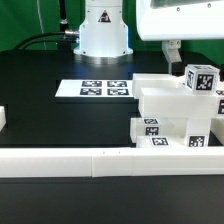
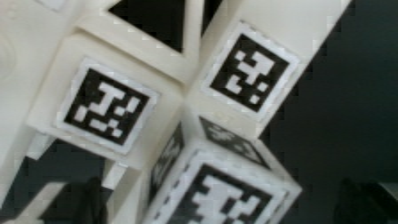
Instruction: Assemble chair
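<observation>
The chair [image 1: 170, 112] stands partly joined at the exterior view's right. It is a stack of glossy white blocks with black-and-white tags. A short square post [image 1: 203, 78] with tags on its faces sits on top of it. My gripper [image 1: 174, 54] hangs just above the chair, with its fingers on either side of the post. In the wrist view the tagged post [image 2: 228, 180] fills the space between my dim fingers [image 2: 57, 203], with a gap on each side. The gripper [image 2: 214, 208] is open and holds nothing. Behind the post are two more tagged faces of the chair frame [image 2: 107, 105].
A long low white rail [image 1: 100, 160] runs along the front of the black table. The marker board [image 1: 105, 88] lies flat in the middle, before the robot base [image 1: 102, 28]. A small white piece [image 1: 3, 120] shows at the exterior view's left edge.
</observation>
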Controlling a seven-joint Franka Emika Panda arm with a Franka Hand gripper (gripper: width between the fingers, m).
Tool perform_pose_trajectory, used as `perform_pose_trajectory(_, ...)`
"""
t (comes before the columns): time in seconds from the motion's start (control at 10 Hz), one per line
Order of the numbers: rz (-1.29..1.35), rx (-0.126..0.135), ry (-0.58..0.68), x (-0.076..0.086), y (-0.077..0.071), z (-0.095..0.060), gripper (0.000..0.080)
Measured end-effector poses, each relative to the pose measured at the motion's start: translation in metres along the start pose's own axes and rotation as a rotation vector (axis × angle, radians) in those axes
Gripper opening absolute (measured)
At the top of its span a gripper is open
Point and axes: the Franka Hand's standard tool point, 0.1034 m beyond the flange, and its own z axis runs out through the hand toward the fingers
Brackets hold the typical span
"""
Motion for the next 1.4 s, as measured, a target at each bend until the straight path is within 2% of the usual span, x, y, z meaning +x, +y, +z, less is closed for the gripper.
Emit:
perform_pose_trajectory(0.1,-0.026,0.000,-0.005,-0.002,-0.002,-0.001,0.0648)
perform_pose_trajectory(0.4,-0.080,-0.019,-0.093,0.011,0.010,-0.004,0.0648)
perform_pose_trajectory(0.6,-0.098,-0.015,-0.087,0.008,0.008,-0.003,0.0648)
perform_pose_trajectory(0.8,-0.256,-0.012,-0.081,0.005,0.001,-0.006,0.0648)
perform_pose_trajectory(0.9,-0.334,-0.022,-0.073,0.001,-0.004,-0.008,0.0648)
perform_pose_trajectory(1.2,-0.533,-0.025,-0.069,0.003,-0.002,-0.008,0.0648)
perform_pose_trajectory(1.3,-0.627,-0.031,-0.068,0.004,0.000,-0.007,0.0648)
perform_pose_trajectory(1.4,-0.738,-0.055,-0.066,0.003,0.002,-0.006,0.0648)
